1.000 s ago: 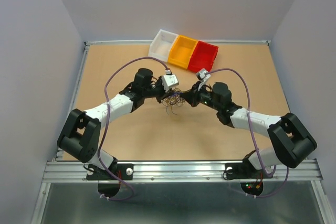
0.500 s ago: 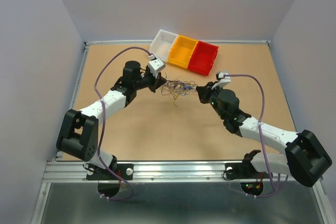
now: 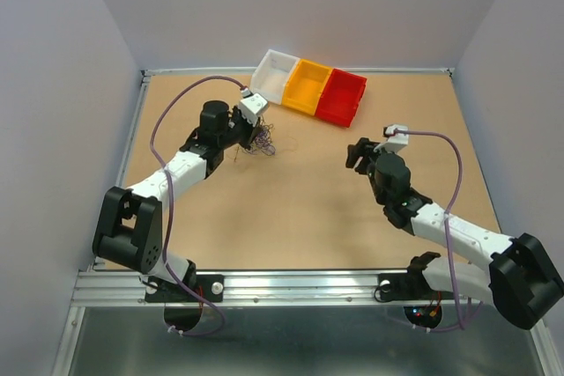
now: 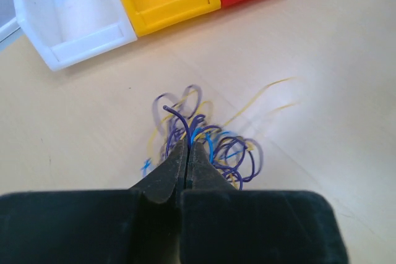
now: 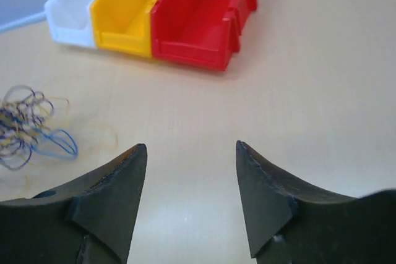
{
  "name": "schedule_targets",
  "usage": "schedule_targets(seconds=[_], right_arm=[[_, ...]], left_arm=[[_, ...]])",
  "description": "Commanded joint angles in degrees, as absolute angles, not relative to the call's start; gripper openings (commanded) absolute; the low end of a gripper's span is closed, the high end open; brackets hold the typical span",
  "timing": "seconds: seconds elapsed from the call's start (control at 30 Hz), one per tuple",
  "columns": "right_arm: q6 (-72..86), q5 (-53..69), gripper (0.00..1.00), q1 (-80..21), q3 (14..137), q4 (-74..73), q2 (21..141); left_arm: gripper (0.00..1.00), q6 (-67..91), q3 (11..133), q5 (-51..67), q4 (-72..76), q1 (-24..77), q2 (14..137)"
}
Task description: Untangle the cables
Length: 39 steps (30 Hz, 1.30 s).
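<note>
Robotics laboratory test cell. Evidence: plain panel walls (image 3: 53, 85) enclosing a board surface (image 3: 291, 217), aluminium extrusion rail (image 3: 300, 286) at its near edge carrying two robot arms (image 3: 176, 169), three plastic sorting bins (image 3: 308, 85) at the far edge.

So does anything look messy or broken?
Nothing looks broken. The wires are one curly knot, pinched in the left gripper. The three bins sit crooked to the table's far edge.
</note>
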State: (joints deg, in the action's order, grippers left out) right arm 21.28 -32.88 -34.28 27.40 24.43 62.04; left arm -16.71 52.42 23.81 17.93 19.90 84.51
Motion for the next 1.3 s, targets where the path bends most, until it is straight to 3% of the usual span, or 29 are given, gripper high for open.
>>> schedule_targets(seconds=[0.0, 0.1, 0.2, 0.57, 0.77, 0.87, 0.97, 1.0, 1.1, 1.27], right_arm=[[17.6, -16.1, 0.77, -34.1, 26.8, 29.8, 63.7], [14.9, -0.9, 0.86, -34.2, 28.2, 35.5, 67.1], [12.9, 8.8, 0.88, -34.1, 31.0, 40.5, 75.4], [11.3, 21.8, 0.88, -34.4, 41.7, 52.4, 94.5], [11.4, 21.5, 0.88, -35.7, 45.7, 57.5, 100.0], [11.4, 21.9, 0.81, -36.1, 47.3, 58.1, 102.0], [11.7, 22.9, 0.62, -37.0, 48.4, 59.0, 104.4], [11.8, 23.1, 0.44, -37.3, 48.9, 59.4, 104.8], [12.0, 21.5, 0.12, -38.8, 49.3, 59.8, 106.1], [13.0, 17.3, 0.11, -39.2, 46.9, 59.5, 106.0]], left_arm=[[0.00, -21.9, 52.3, 27.5, 17.5, 23.5, 80.6], [0.00, -23.3, 51.4, 28.0, 17.1, 25.5, 79.7], [0.00, -23.3, 51.6, 29.0, 16.5, 25.6, 79.0], [0.00, -24.2, 51.6, 34.4, 14.2, 26.1, 75.7], [0.00, -24.3, 51.8, 35.6, 13.4, 26.4, 74.3], [0.00, -23.8, 52.4, 36.4, 12.9, 26.5, 73.7], [0.00, -22.1, 54.3, 36.7, 12.8, 26.7, 73.0], [0.00, -21.6, 54.9, 36.9, 12.7, 26.9, 72.9], [0.00, -20.5, 57.8, 36.8, 12.1, 27.2, 72.1], [0.00, -18.8, 64.9, 31.8, 10.9, 27.3, 69.4]])
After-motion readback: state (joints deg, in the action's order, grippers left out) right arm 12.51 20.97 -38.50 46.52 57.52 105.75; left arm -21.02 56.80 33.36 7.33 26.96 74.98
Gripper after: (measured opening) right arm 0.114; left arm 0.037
